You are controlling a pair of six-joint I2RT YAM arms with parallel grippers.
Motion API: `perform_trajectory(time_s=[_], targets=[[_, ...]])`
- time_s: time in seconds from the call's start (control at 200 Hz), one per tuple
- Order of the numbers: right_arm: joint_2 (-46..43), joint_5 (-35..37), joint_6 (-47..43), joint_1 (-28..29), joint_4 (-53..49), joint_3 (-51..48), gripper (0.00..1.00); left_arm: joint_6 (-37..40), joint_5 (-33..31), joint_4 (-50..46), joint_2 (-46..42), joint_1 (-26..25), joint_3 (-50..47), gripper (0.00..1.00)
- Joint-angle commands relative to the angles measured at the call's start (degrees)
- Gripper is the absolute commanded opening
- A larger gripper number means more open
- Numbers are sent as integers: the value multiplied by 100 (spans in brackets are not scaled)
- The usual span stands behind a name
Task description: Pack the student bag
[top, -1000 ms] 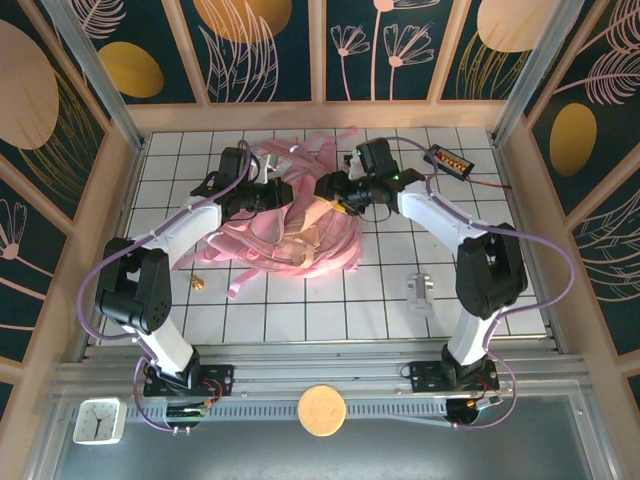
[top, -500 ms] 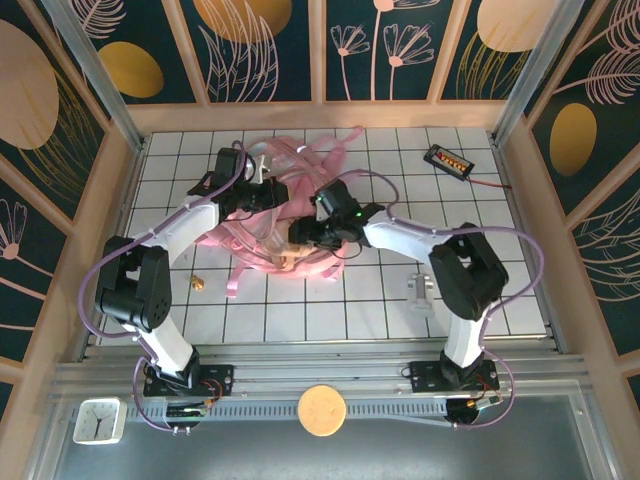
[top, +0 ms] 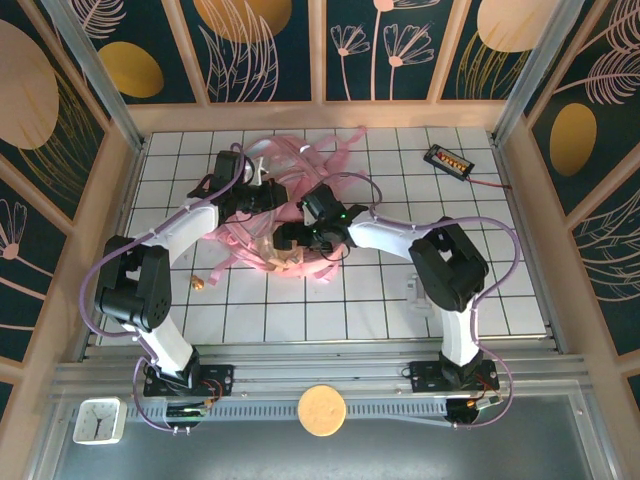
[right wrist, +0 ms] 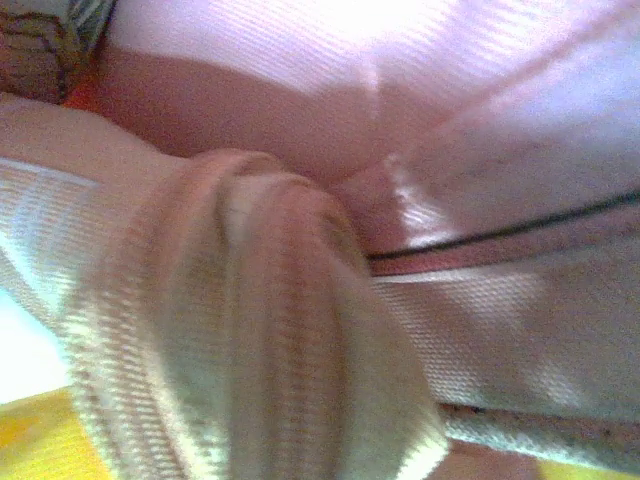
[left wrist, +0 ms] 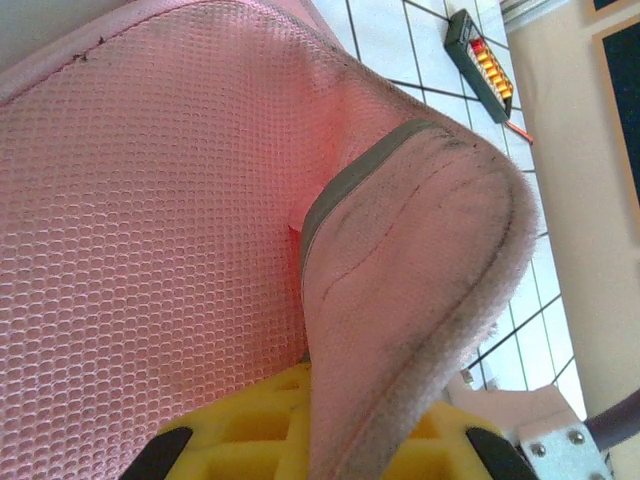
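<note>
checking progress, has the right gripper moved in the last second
Yes: the right gripper came toward the near left over the backpack, away from the black device.

The student bag point(left wrist: 150, 230) is soft pink cloth — open honeycomb mesh, with a fuzzy, worn edge and grey woven trim just above your left gripper point(left wrist: 325, 450), whose yellow fingers point(left wrist: 240, 445) look matt plastic.

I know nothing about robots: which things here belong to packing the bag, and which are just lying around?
Part of the job: student bag, clamped in the left pincer; beige soft pouch.
Just lying about: black gadget with orange buttons; small clear object; tiny brass-coloured bit.
</note>
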Motion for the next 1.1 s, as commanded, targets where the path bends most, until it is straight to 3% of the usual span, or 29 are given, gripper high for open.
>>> perform_trajectory(time_s=[0.0, 0.115, 0.325, 0.465, 0.59, 0.876, 1.096], targets=[[148, 174, -112, 88, 507, 150, 66, -346, 529, 299, -112, -70, -108, 0], [-164, 166, -107, 76, 784, -61, 38, -417, 557, 376, -171, -56, -163, 0], [-1143, -67, 129, -201, 1085, -806, 19, -400, 481, 323, -263, 22, -189, 0], [-1993, -59, 468, -500, 1470, -1538, 14, -446, 412, 358, -334, 65, -216, 0], [-2248, 180, 509, -638, 1518, -1652, 13, -543, 445, 393, -412, 66, -173, 0], [-1354, 871, 1086, -746, 1254, -478, 13, -510, 884, 203, -435, -31, 21, 0], [-1020, 1125, 2936, -912, 3000, -904, 14, -492, 1016, 104, -485, -286, 57, 0]])
